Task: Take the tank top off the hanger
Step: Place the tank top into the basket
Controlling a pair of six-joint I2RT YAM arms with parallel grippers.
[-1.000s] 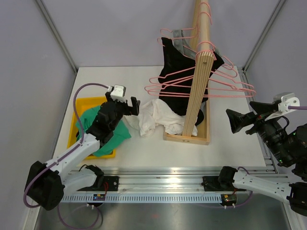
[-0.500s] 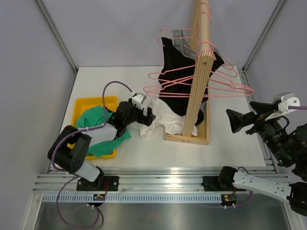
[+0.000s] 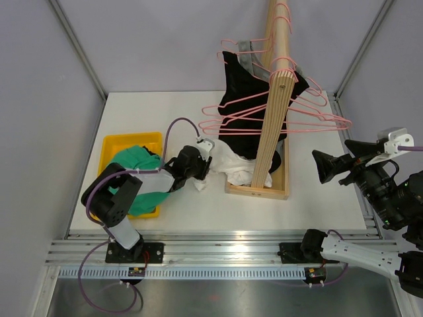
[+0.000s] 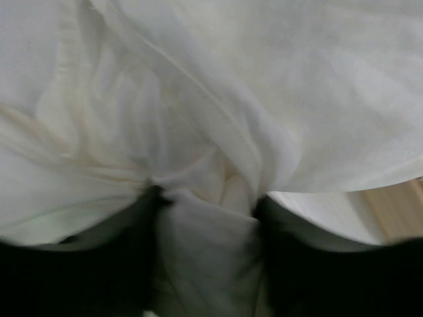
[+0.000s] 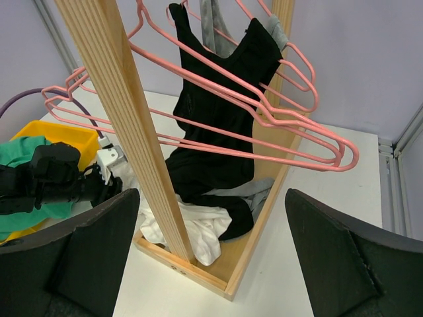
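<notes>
Top external: records black tank top [image 3: 239,92] on pink hanger [image 3: 310,123] at wooden rack [image 3: 271,125]; left gripper [image 3: 203,170] buried in white cloth [image 3: 228,162], grip indeterminable; right gripper [image 3: 325,166] spread wide.

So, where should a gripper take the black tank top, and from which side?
Probably the black tank top by its loose lower body, free below the pink hangers. Come from the left: it hangs left of the wooden frame, which blocks the right.

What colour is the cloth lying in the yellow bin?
The cloth in the yellow bin is green; the top external view shows it best.
</notes>
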